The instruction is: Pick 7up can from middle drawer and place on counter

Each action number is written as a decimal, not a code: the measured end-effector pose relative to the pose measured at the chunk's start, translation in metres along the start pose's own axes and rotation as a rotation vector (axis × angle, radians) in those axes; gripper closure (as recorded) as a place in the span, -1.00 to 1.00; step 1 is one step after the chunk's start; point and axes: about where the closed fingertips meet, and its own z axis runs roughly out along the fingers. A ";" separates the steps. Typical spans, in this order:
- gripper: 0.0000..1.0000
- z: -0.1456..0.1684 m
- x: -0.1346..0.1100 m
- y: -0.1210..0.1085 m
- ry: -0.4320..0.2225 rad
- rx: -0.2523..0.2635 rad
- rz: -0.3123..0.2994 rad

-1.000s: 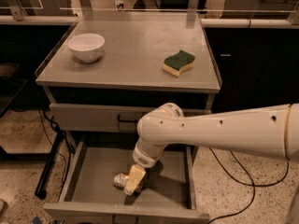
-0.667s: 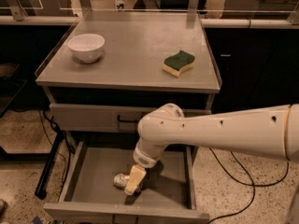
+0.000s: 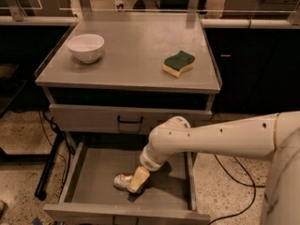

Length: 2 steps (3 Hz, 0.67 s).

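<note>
The 7up can (image 3: 122, 182), small and silvery with a red spot, lies on its side on the floor of the open middle drawer (image 3: 91, 175), near its front centre. My gripper (image 3: 136, 183) reaches down into the drawer from the right and sits right at the can's right end, covering part of it. The can rests on the drawer floor. The counter (image 3: 133, 50) is the grey top of the cabinet above.
A white bowl (image 3: 86, 47) stands at the counter's left, and a green and yellow sponge (image 3: 178, 63) lies at its right. The upper drawer with the black handle (image 3: 130, 121) is closed. My white arm (image 3: 220, 137) crosses in from the right, and cables lie on the floor on both sides.
</note>
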 end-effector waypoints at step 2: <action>-1.00 0.013 0.005 0.003 0.007 -0.031 -0.003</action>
